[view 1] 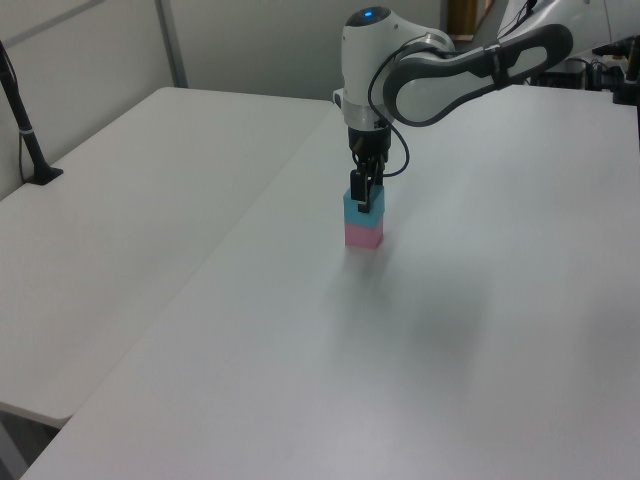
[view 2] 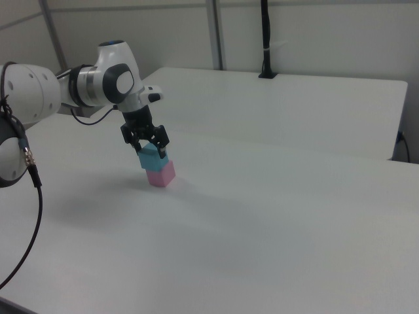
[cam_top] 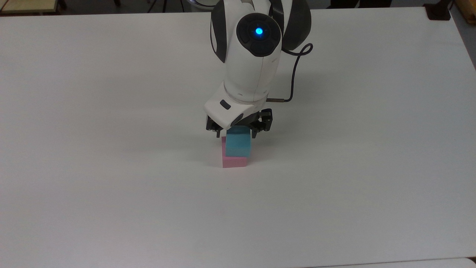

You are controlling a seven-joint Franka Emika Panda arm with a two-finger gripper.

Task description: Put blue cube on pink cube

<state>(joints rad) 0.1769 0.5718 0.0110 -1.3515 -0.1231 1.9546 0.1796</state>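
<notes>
**Blue cube sits on pink cube, claw straddling it**

Top view: the blue cube (cam_top: 238,146) rests on the pink cube (cam_top: 233,159) on the white table (cam_top: 111,111), shifted toward the top view's right. The gripper (cam_top: 238,130) stands directly above.

Left view: fingers (view 1: 364,190) flank the blue cube (view 1: 362,209).

Right view: fingers spread either side; whether they clamp it, I cannot tell.

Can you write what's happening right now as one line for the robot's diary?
blue cube: resting on pink cube | gripper: around blue cube
</notes>
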